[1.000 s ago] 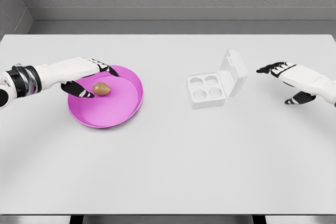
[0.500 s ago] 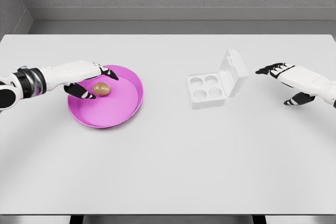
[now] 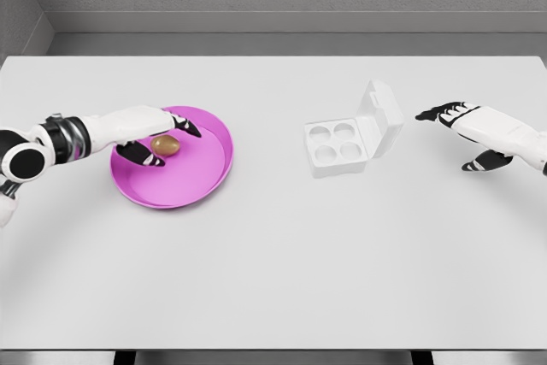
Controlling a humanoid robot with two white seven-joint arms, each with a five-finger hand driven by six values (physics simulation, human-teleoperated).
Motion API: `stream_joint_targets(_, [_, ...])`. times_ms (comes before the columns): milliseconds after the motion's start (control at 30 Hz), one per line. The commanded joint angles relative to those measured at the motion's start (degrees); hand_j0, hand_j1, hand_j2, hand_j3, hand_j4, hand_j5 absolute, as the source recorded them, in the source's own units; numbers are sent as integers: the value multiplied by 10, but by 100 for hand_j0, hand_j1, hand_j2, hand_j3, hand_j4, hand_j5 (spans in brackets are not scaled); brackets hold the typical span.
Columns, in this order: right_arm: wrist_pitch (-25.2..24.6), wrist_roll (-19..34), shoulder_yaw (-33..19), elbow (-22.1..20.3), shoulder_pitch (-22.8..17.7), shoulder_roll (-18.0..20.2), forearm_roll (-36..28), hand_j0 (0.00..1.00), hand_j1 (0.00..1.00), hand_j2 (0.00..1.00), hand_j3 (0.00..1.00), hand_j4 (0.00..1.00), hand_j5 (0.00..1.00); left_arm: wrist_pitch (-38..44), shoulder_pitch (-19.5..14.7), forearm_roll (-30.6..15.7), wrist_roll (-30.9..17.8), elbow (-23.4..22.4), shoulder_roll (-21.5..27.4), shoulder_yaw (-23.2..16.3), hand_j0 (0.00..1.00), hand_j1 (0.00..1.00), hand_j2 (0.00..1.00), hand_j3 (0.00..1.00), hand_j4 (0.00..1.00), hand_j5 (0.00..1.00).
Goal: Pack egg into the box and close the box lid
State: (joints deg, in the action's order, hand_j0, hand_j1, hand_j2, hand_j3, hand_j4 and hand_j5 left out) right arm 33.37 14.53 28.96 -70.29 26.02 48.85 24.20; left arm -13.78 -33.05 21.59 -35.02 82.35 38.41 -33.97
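Observation:
A brown egg (image 3: pixel 166 146) lies on the left part of a pink plate (image 3: pixel 201 173). My left hand (image 3: pixel 161 136) hovers around the egg, fingers (image 3: pixel 185 126) arched over its top and thumb (image 3: pixel 141 154) at its lower left; it looks open, and the egg rests on the plate. A white egg box (image 3: pixel 335 144) with four empty wells stands right of centre, its lid (image 3: pixel 381 119) raised upright on the right side. My right hand (image 3: pixel 449 136) floats open to the right of the lid, apart from it.
The white table (image 3: pixel 273 262) stretches wide in front of plate and box. A grey wall runs behind the far edge. Nothing else stands on the table.
My left arm has swung lower and further into view, and its fingers have drawn in closer over the egg. The egg, the box and my right hand have stayed put.

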Motion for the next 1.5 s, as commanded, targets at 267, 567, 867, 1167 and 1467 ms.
stream_joint_targets(267, [0, 0, 0, 0, 0, 1, -4, 100, 100, 100, 100, 100, 100, -2, -10, 15, 0, -38, -23, -1, 79, 79, 79, 79, 79, 79])
stream_joint_targets(567, [0, 0, 0, 0, 0, 1, -2, 100, 100, 100, 100, 100, 100, -2, -11, 28, 0, -60, -39, -2, 79, 79, 79, 79, 79, 79])
stream_joint_targets(867, [0, 0, -1, 0, 0, 1, -2, 100, 100, 100, 100, 100, 100, -2, -15, 35, 0, -71, -54, -1, 74, 74, 74, 74, 74, 74])
stream_joint_targets(1167, [0, 0, -1, 0, 0, 1, -2, 100, 100, 100, 100, 100, 100, 1, -12, 35, 0, -66, -52, 1, 74, 74, 74, 74, 74, 74])
stream_joint_targets(1467, [-1, 0, -1, 0, 0, 1, -2, 100, 100, 100, 100, 100, 100, 2, -10, 31, 0, -60, -49, 4, 81, 81, 81, 81, 81, 81])
